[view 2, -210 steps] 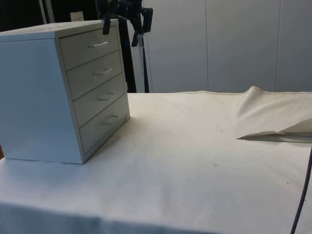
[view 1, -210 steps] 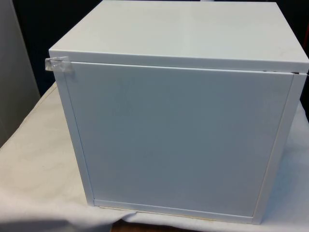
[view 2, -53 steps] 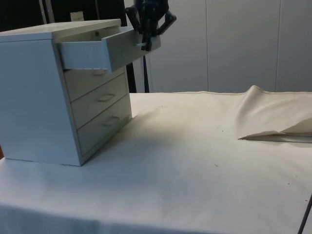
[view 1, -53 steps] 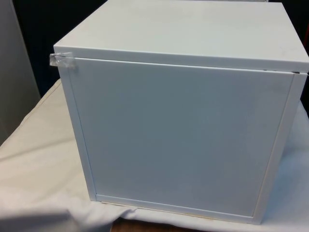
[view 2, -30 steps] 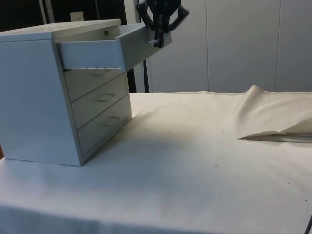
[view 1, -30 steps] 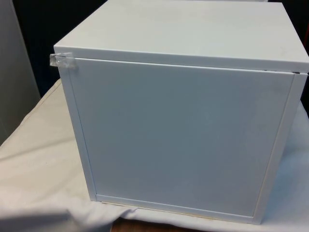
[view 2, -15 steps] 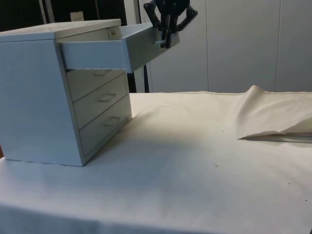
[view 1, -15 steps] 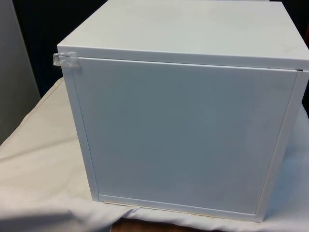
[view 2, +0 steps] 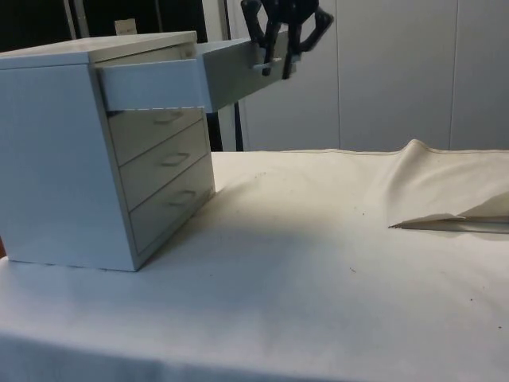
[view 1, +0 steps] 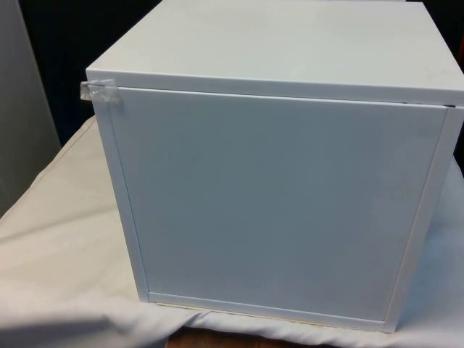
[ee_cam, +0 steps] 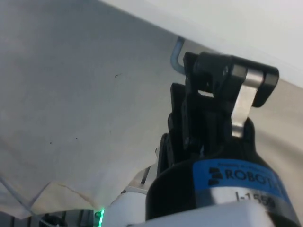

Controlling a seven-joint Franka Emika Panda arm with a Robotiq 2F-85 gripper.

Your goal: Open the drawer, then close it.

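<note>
At the side frame's top centre, the end effector (view 2: 276, 64) grips the handle (view 2: 265, 66) of the top drawer (view 2: 199, 79). The drawer stands pulled far out of the white chest (view 2: 64, 151).

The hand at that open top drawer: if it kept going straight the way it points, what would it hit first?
Probably the tablecloth, far below: the hand points down beside the top drawer front, at its handle.

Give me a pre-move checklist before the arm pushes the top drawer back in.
1. Top drawer pulled well out of the chest of drawers: ok.
2. Gripper at the drawer's handle: ok.
3. Fingers closed on the handle: ok, going by the wrist view.
4. Three lower drawers shut: ok.
5. Chest sitting flat on the white cloth: ok.
6. Drawer contents: cannot tell.
</note>
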